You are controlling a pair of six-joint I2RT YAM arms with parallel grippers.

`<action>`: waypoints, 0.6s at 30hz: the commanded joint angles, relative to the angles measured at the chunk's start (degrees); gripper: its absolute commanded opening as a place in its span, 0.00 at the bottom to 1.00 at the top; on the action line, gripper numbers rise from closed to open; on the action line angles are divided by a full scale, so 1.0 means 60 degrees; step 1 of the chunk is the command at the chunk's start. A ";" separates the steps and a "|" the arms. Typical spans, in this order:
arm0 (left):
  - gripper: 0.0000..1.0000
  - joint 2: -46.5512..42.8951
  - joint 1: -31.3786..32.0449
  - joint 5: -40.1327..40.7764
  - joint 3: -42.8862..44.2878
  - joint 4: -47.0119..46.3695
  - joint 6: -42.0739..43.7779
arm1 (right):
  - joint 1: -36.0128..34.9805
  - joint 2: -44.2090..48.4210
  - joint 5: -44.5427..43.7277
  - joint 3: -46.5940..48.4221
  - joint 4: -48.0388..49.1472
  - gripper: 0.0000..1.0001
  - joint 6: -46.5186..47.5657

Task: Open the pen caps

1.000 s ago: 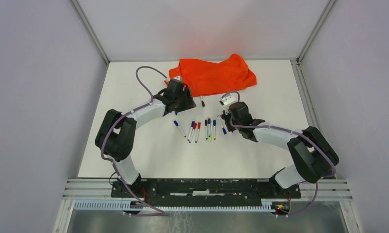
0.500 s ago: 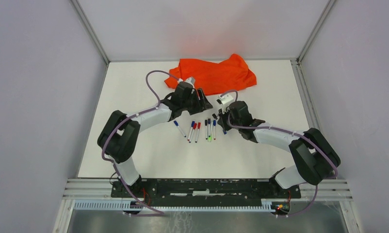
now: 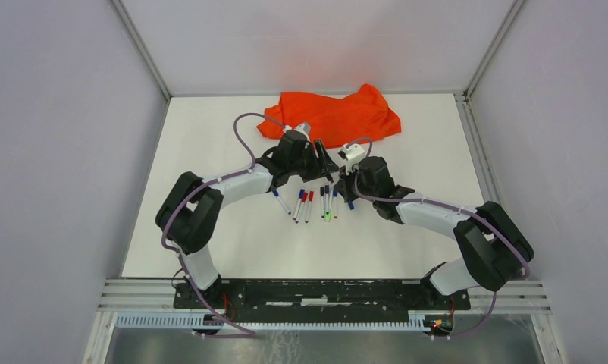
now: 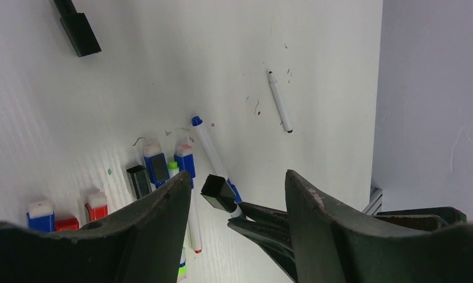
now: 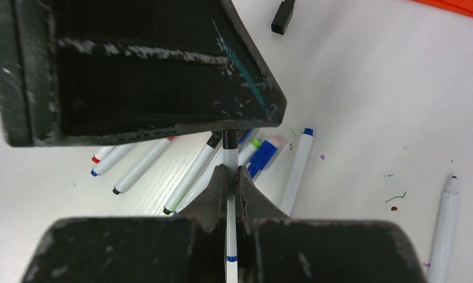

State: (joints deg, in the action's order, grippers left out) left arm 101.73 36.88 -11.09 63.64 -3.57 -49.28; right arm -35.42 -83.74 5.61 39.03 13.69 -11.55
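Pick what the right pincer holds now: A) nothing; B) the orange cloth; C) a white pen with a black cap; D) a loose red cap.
C: the right pincer is shut on a white pen, and its black cap is seen in the gap of the open left pincer.

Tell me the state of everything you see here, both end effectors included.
left end effector: open, straddling the black cap of the held pen
right end effector: shut on the held pen
held pen: black cap on, not yet pulled
pen near the cloth: black cap on, lying flat
lone pen: uncapped, lying apart
row caps: on their pens
cloth: crumpled
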 commanded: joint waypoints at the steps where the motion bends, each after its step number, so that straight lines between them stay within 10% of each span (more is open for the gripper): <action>1: 0.66 0.0150 0.0118 -0.0121 -0.0072 -0.0440 -0.0420 | -0.0053 0.0413 0.0167 0.0060 0.0687 0.00 -0.0239; 11: 0.59 0.0155 0.0243 -0.0140 -0.0251 -0.0840 -0.0709 | -0.0085 0.0438 0.0307 -0.0069 0.1083 0.00 -0.0490; 18: 0.36 0.0078 0.0261 -0.0081 -0.0623 -0.1245 -0.0944 | -0.0084 0.0484 0.0386 -0.0275 0.1339 0.00 -0.0652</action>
State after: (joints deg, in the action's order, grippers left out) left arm 101.91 38.09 -10.96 61.21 -7.33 -52.49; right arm -35.62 -82.67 7.01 38.13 18.48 -14.31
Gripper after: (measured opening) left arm 0.418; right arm 0.022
